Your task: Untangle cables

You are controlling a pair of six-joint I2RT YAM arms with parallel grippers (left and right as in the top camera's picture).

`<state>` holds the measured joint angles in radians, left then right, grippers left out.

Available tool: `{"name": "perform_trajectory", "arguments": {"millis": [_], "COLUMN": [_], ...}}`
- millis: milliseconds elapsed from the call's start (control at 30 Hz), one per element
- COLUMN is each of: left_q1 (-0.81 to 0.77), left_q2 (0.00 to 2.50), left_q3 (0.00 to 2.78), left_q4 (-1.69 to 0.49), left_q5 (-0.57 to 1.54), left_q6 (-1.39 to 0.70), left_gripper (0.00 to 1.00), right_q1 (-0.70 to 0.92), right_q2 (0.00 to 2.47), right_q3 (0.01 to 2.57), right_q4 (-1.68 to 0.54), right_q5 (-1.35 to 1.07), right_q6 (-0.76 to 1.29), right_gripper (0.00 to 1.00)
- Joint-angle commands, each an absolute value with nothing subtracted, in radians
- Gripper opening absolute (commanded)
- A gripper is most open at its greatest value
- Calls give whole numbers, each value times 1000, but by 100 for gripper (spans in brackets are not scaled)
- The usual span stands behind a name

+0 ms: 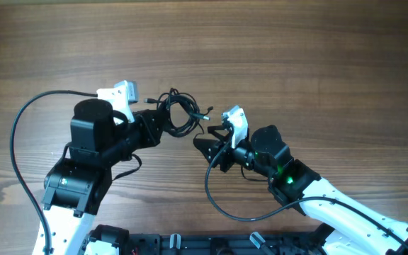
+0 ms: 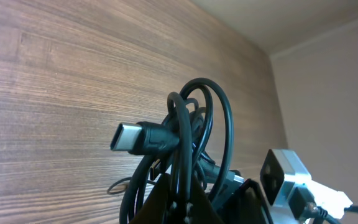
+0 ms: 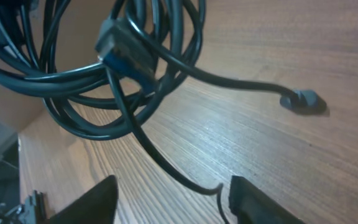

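The cables (image 1: 180, 112) form a tangled black bundle at the table's middle. My left gripper (image 1: 163, 122) is shut on the bundle and holds it up off the wood. In the left wrist view the loops (image 2: 194, 134) rise from between the jaws (image 2: 184, 200), and a silver-tipped plug (image 2: 128, 137) points left. My right gripper (image 1: 212, 139) stands just right of the bundle, open. In the right wrist view one thin strand (image 3: 188, 182) runs across the gap between its fingers (image 3: 174, 194), untouched by either finger. Another strand ends in a small plug (image 3: 303, 100) sticking out above the wood.
The bare wooden table (image 1: 296, 57) stretches behind and to both sides. The left arm's thick feed cable (image 1: 21, 120) arcs out to the left, and the right arm's (image 1: 214, 198) loops near the front. A black rail (image 1: 190, 244) runs along the front edge.
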<state>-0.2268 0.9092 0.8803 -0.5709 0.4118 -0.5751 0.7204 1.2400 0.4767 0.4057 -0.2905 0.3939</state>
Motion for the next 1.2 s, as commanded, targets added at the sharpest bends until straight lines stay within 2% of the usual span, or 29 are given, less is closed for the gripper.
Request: {"name": "perform_trajectory", "arguments": {"millis": [0, 433, 700, 767, 867, 900, 967, 1033, 1167], "left_q1": [-218, -218, -218, -218, -218, -217, -218, -218, -218], "left_q2": [895, 860, 843, 843, 844, 844, 844, 846, 863], "left_q3": [897, 897, 897, 897, 897, 897, 897, 897, 897], "left_q4": [-556, -444, -446, -453, -463, -464, -464, -465, -494], "left_q5": [437, 437, 480, 482, 482, 477, 455, 416, 361], "left_q6": [-666, -929, -962, -962, -953, -938, -905, -855, -733], "left_gripper": [4, 4, 4, 4, 4, 4, 4, 4, 4], "right_q1": [721, 721, 721, 721, 721, 721, 721, 720, 720], "right_q2": [1253, 1280, 1409, 1435, 1444, 1443, 1440, 1428, 1364], "right_q3": [477, 476, 476, 476, 476, 476, 476, 476, 476], "right_q4": [408, 425, 613, 658, 667, 662, 646, 631, 624], "right_q5": [-269, -173, -171, -152, -138, -139, -147, -208, -469], "right_q6": [368, 314, 314, 315, 318, 324, 380, 427, 519], "right_gripper": [67, 70, 67, 58, 36, 26, 14, 6, 4]}}
